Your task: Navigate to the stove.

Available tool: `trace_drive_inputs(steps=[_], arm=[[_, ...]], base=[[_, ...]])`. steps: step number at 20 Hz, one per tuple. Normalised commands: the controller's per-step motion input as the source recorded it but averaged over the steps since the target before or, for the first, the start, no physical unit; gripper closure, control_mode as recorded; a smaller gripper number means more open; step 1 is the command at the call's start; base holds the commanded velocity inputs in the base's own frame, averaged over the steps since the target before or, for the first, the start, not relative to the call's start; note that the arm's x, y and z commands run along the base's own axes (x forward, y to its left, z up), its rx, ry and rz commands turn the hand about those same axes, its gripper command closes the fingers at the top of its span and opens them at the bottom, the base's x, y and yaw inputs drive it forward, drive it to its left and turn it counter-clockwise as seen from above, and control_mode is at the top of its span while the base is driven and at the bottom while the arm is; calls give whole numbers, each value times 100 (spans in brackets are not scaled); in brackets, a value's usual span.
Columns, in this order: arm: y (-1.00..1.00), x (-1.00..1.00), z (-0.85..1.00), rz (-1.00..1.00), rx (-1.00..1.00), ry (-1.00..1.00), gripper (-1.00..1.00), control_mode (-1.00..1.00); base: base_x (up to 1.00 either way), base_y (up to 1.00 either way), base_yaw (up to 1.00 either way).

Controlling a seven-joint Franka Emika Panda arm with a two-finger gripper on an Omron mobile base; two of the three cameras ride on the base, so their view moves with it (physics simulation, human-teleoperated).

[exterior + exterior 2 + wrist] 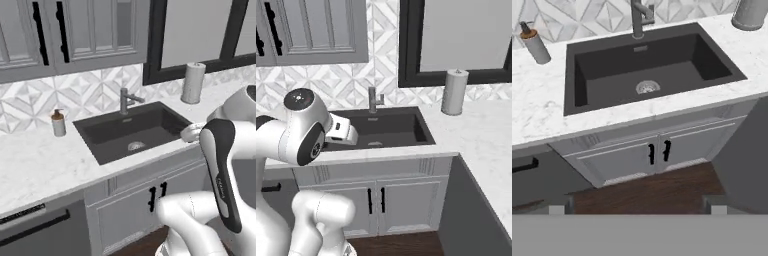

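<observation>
Driving on along the cabinet run is the step in hand, judged best done with the arm tucked clear of the counter edge, since the stove lies outside these frames; white marble counter (30, 165); black sunken sink (647, 75); grey upper cabinets (65, 35); faucet (374, 100); paper towel roll (454, 92); soap bottle (58, 123). Gripper (637, 206): tips at the frame foot, whether apart or together I cannot tell

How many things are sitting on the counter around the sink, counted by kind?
Soap dispenser: 1
Paper towel roll: 1
Faucet: 1
Total: 3
</observation>
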Motion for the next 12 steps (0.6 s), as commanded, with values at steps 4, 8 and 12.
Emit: trace_drive_inputs(steps=[4,8,12], arm=[[0,0,0,0,0,0,-100,100],[0,0,0,0,0,0,-100,100],[0,0,0,0,0,0,-100,100]], base=[[0,0,-100],[0,0,-100],[0,0,-100]])
